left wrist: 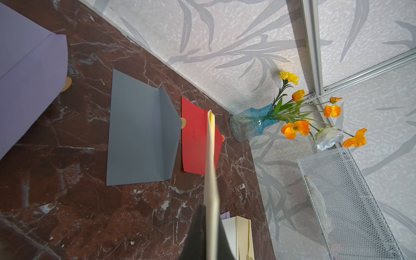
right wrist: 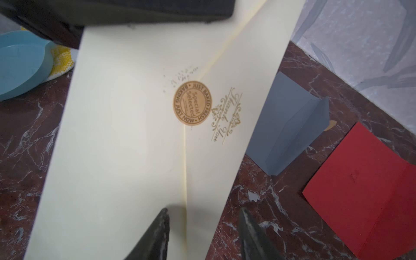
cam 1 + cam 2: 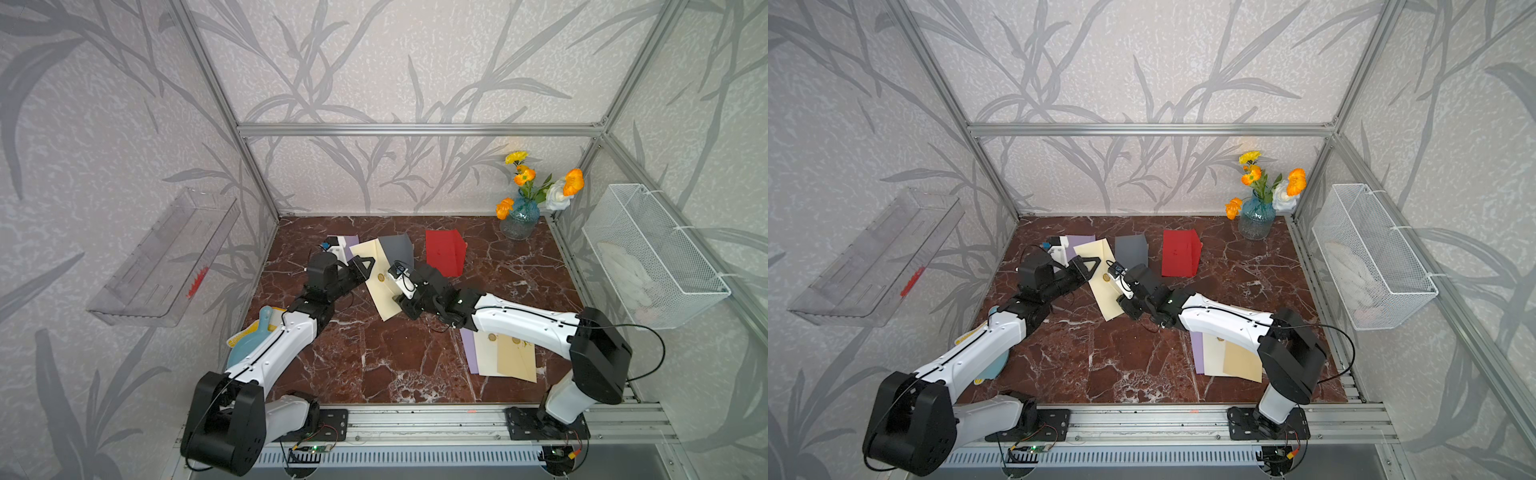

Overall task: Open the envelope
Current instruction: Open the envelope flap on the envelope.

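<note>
Pinching envelope (image 2: 126, 139) (seemingly airborne), left fingers (image 1: 195, 236) outstretched

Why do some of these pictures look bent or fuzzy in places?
Left wrist view: the table edge bows, likely from a wide lens, and the cream envelope, close up, is soft. Right wrist view: the gold sticker reads sharply; the right pincer is blurred.

The vase (image 3: 519, 222) stands behind the envelope (image 3: 381, 293), far right.
</note>
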Robot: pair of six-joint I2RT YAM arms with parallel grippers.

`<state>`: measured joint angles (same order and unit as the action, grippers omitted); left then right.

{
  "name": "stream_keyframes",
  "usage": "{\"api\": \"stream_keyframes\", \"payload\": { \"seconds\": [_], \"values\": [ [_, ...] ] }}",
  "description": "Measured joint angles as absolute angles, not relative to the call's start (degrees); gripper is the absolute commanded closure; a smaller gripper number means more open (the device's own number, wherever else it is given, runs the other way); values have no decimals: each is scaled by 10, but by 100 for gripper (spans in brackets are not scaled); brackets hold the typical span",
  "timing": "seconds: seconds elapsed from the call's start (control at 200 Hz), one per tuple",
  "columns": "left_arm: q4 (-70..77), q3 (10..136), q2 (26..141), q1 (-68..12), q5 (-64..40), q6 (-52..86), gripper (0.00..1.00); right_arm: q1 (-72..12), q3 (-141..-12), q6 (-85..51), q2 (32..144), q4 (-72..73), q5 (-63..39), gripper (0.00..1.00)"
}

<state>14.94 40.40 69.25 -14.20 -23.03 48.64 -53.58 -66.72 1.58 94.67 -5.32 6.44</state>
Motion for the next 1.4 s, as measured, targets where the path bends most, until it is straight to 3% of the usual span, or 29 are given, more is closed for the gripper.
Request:
{"api": "stream_keyframes", "payload": {
  "seconds": [0.53, 1.4],
  "values": [
    [142, 406, 693, -142, -223, 539, 100, -600, -698, 48, 997, -41, 283, 49],
    [80, 446, 682, -142, -218, 562, 100, -603, -699, 87, 1011, 13, 393, 48]
  ]
}}
